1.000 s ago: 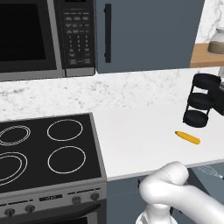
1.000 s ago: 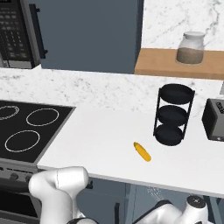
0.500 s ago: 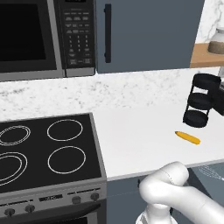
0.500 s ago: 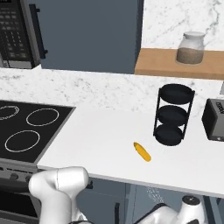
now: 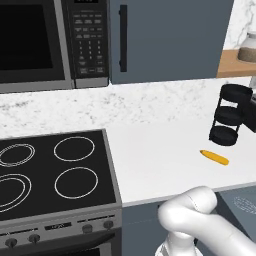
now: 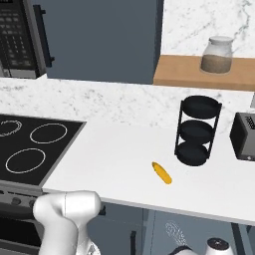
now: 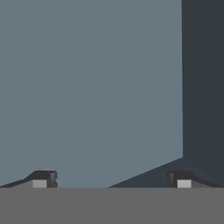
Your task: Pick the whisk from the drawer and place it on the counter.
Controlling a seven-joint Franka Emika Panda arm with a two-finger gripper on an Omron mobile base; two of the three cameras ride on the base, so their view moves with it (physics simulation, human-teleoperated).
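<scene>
Two dark finger tips of the gripper (image 7: 111,179) stand spread wide in the hand view, nothing between them; ahead is flat slate blue-grey panel with a darker recess to the right.

Left to right from the base: black glass stovetop (image 5: 47,172) with four ring marks, then the plain white counter (image 5: 165,160), bare in its middle. A yellow-orange oblong item (image 6: 162,173) lies near the front edge; just beyond it stands a black three-tier round rack (image 6: 197,131), then a dark toaster (image 6: 244,135) at the far right. A glass jar (image 6: 217,54) sits on the wooden shelf above.

Below the counter edge the shallow blue-grey drawer (image 6: 199,231) stands open, and the silver wire head of the small whisk (image 6: 175,232) shows faintly inside; handle not resolved.

Judgement: drawer-opening phase, whisk not yet approached. Advice for the next step: bring the hand over the drawer, look down, line the open fingers across the thin handle rather than the springy wires, descend without brushing the drawer wall. Afterwards, set down on the bare stretch, apart from the oblong item.
</scene>
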